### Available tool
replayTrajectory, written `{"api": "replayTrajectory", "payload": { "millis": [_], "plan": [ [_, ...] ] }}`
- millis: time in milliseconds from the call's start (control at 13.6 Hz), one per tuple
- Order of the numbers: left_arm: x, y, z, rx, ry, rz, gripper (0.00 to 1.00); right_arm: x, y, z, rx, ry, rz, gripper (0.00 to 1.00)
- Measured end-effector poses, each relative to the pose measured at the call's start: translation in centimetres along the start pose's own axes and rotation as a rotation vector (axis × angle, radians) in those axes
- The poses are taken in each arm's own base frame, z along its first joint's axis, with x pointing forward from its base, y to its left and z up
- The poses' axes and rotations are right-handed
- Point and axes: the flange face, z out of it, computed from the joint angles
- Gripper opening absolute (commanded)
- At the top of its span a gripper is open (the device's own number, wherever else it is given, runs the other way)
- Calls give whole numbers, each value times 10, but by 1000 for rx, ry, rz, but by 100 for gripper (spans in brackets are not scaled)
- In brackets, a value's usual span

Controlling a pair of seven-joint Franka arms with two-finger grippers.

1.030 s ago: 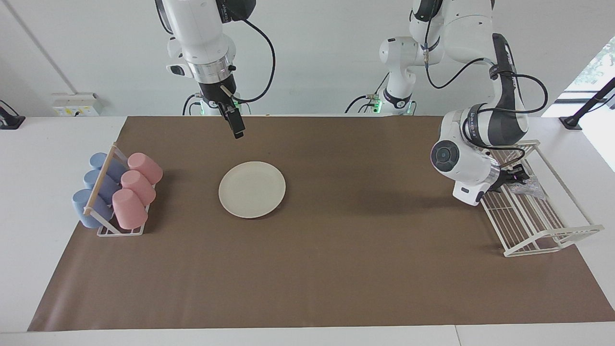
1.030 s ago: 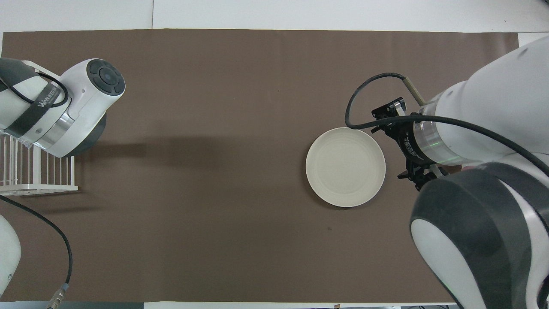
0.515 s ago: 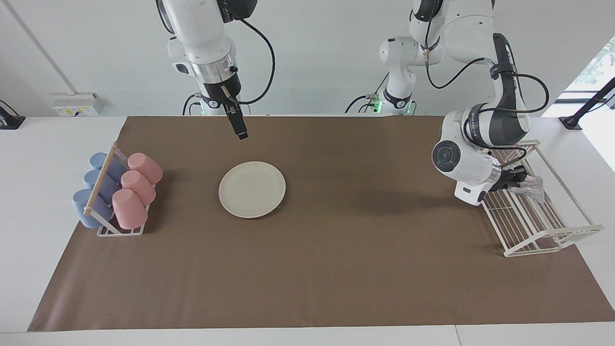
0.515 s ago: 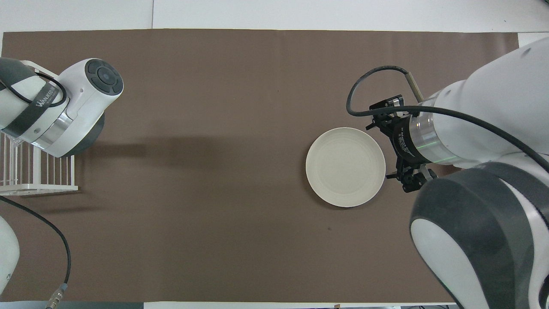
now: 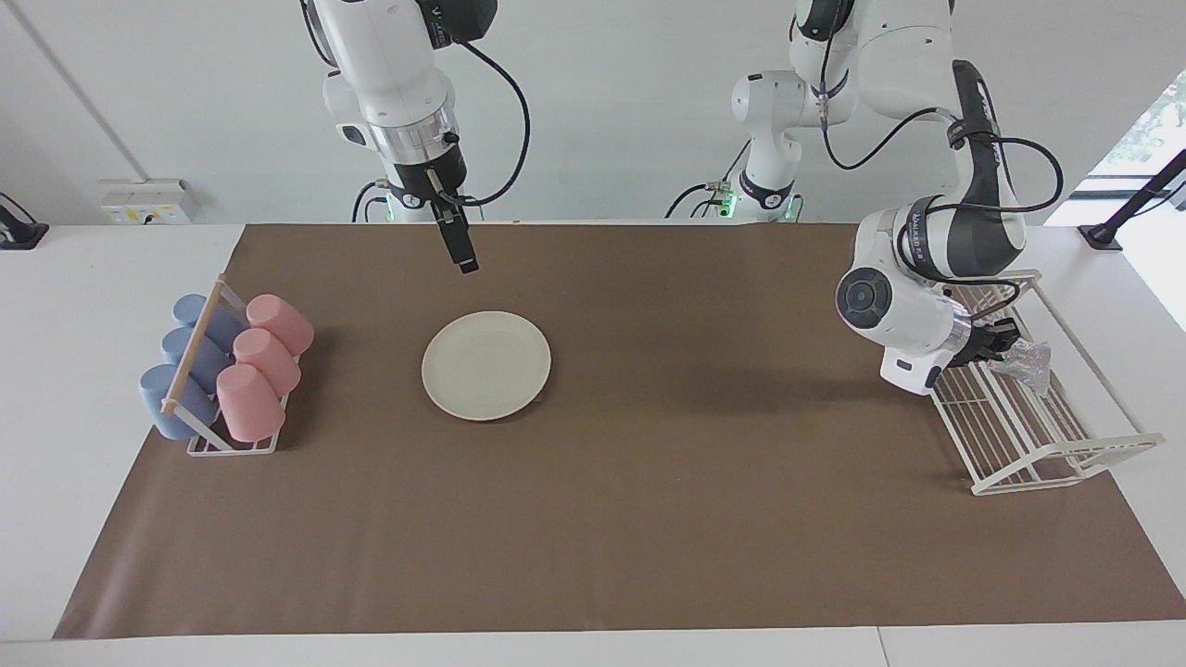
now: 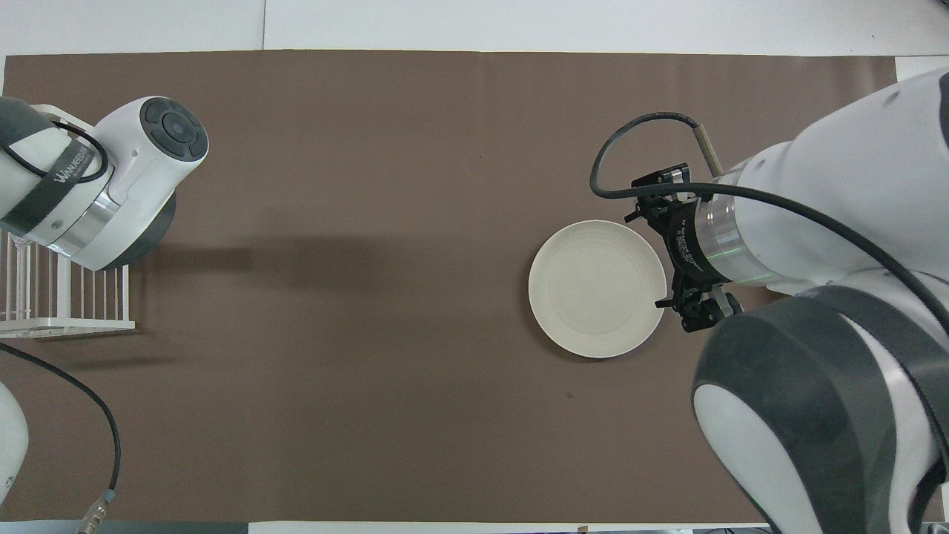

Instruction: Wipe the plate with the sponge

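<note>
Cream plate [image 5: 485, 365], silvery sponge [image 5: 1023, 360]

White table [image 5: 93, 389] with brown mat [image 5: 649, 519] over most of it. On the mat: plate [image 5: 486, 365] toward right arm's end, cup rack [image 5: 227, 445] at that end's edge, white wire rack [image 5: 1038, 435] at left arm's end.

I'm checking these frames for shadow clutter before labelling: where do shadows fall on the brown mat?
Facing view: a soft dark band lies on the brown paper mat beside the left arm's claw; a thin shadow rims the round cream-white plate. Overhead view: the same band stretches across the mat from the left arm.
</note>
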Motion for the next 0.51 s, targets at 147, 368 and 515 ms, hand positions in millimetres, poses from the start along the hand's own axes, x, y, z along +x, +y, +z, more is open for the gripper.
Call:
{"api": "replayTrajectory", "payload": {
  "millis": [147,368,515],
  "plan": [
    [2,-11,-9,-1,10,-11,0,-15,1,0,1,0,-16,100],
    [0,-38,-32,-72,-12,-42,0,-40,3,1,-11,15,-14,100],
    [-4,-60,-56,-198,-53,-90,0,-63,-2,11,-55,32,7,100]
  ]
}}
